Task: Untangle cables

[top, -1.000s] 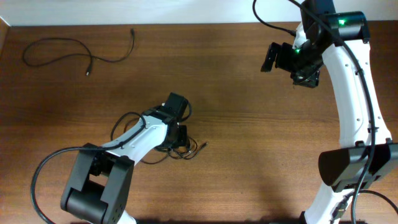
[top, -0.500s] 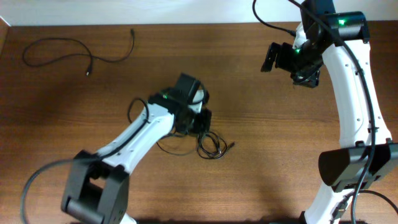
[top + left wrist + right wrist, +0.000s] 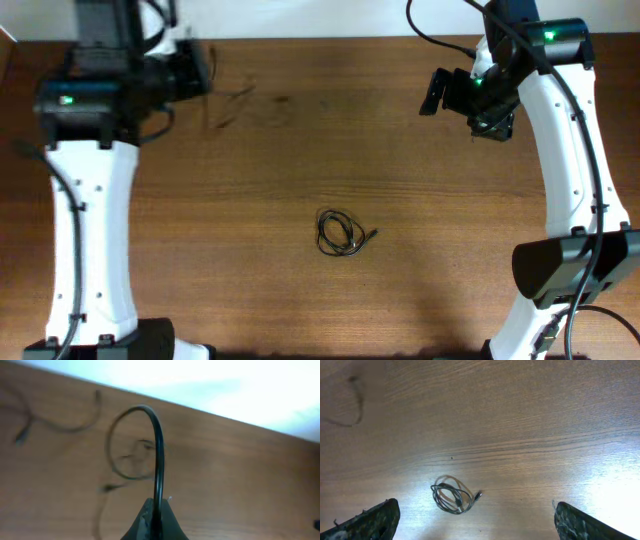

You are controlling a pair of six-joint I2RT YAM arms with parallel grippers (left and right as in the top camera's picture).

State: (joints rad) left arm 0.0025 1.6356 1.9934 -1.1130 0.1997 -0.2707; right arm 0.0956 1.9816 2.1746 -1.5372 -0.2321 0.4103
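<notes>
On woodgrain table [image 3: 300,150], coiled black cable [image 3: 340,233].

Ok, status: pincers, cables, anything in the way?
Left pincer shut on thin black cord, arching up. Right pincer open, empty. Small black coiled cord loose on brown wooden table. Nothing blocking it.

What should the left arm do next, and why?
Probably lower and open the left gripper: it is shut on one cable over the far-left corner of the table, away from the coiled cable at mid-table, so that cord looks separated.
</notes>
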